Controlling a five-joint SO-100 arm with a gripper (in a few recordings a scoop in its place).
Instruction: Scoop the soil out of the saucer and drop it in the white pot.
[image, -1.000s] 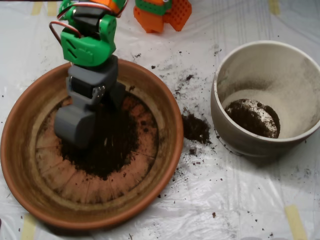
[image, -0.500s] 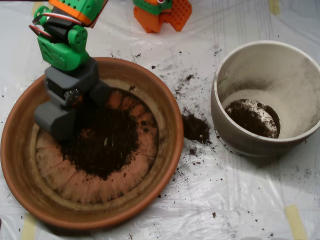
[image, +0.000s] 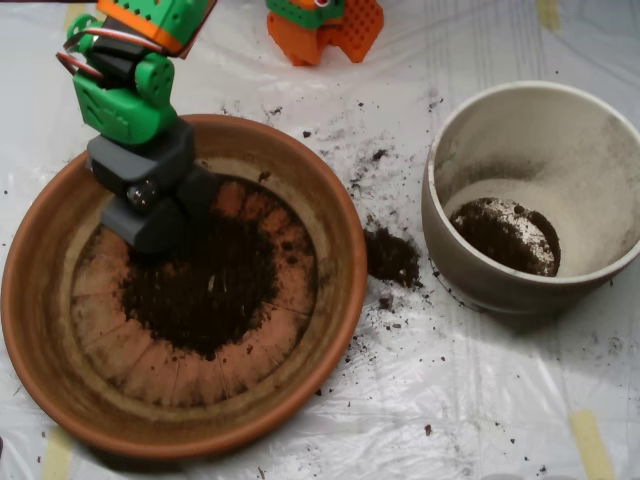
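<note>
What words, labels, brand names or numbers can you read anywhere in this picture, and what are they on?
None: no readable text, number or sign.
The saucer, the white pot, the gripper and the green and orange arm parts carry no lettering that can be made out.
The plastic sheet and the yellow tape strips on it are blank.
</note>
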